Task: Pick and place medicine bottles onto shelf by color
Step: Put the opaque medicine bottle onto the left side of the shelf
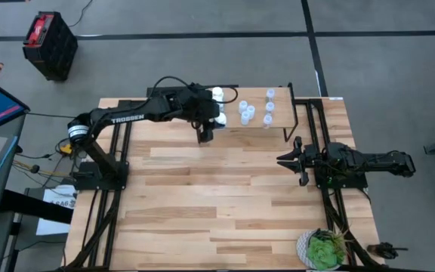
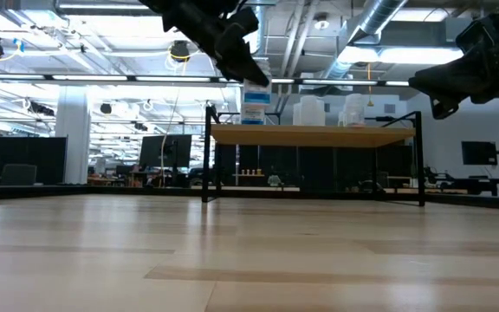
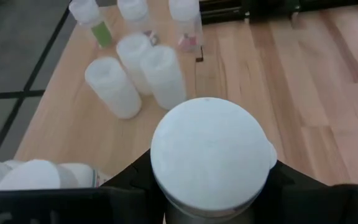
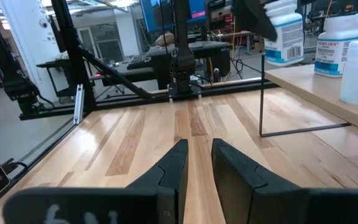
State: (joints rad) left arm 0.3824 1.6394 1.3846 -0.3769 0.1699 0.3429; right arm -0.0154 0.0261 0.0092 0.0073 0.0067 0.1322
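Note:
The shelf stands at the table's far side, and shows in the low view. My left gripper is over its left end, shut on a white bottle with a blue label. Two more white bottles stand beside it on the shelf. Three translucent bottles and three smaller ones stand on the shelf farther right. My right gripper hangs over the table's right side, fingers slightly apart, empty. My left gripper pinches the white bottle between its two fingers, on opposite sides just below the cap. The fingers slant down from above and from the table's left. The bottle is upright at the shelf top; I cannot tell whether its base rests on it.
A green potted plant sits at the table's near right corner. The shelf's thin black legs stand on the tabletop. Bare tabletop stretches between the shelf and the near edge.

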